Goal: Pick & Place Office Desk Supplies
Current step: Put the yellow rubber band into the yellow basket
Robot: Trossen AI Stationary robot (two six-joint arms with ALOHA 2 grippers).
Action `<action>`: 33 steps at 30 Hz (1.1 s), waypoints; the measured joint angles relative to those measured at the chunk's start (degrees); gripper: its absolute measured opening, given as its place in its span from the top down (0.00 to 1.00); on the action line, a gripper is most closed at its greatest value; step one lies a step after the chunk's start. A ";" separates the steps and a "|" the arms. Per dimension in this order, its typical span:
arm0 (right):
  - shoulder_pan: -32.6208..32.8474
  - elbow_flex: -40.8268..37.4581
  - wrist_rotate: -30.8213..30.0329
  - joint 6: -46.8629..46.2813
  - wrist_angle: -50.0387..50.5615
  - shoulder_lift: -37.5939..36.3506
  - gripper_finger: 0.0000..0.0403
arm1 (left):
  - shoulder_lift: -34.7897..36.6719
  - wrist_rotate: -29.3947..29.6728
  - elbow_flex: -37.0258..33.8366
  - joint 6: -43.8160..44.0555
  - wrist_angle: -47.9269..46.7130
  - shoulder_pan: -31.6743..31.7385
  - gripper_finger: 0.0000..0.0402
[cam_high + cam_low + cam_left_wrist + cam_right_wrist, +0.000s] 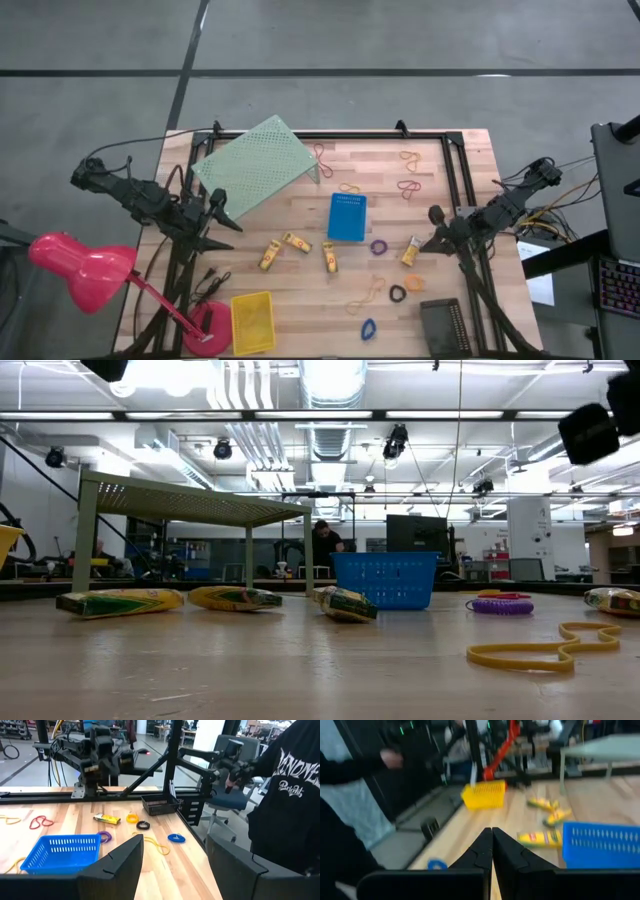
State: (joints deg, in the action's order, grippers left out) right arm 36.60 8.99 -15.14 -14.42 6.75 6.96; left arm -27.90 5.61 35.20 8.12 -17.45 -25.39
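You are losing the yellow bin (8,545) to the low view's left edge, and a yellow packet (615,600) to its right edge. The person (287,795) beside the table is showing only a dark shirt (head cut off).

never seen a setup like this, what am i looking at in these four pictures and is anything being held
This is a two-armed robot at a wooden table. One picture looks straight down, one sits at tabletop height, and the other two come from cameras on each wrist.

The left end effector waits open by the pale green perforated riser. The right end effector is shut on the other side. Neither holds anything.

On the table lie four small yellow-gold pieces, such as one near the blue bin, plus small rings, including a purple ring, and thin rubber bands. A yellow bin and a black bin sit at the near edge, and a pink desk lamp stands at the left corner.
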 joint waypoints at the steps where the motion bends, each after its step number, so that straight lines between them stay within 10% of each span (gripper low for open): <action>1: 0.00 0.00 0.00 0.05 -1.64 -0.02 0.98 | 0.00 0.00 0.00 0.00 -0.39 0.02 0.45; 33: -0.11 3.45 -1.88 1.71 -10.12 3.11 0.98 | 0.00 -0.01 -0.02 -0.16 -5.36 0.00 0.45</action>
State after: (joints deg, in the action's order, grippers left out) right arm 36.49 12.44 -17.02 -12.71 -3.36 10.07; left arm -27.90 5.60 35.18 7.96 -22.81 -25.39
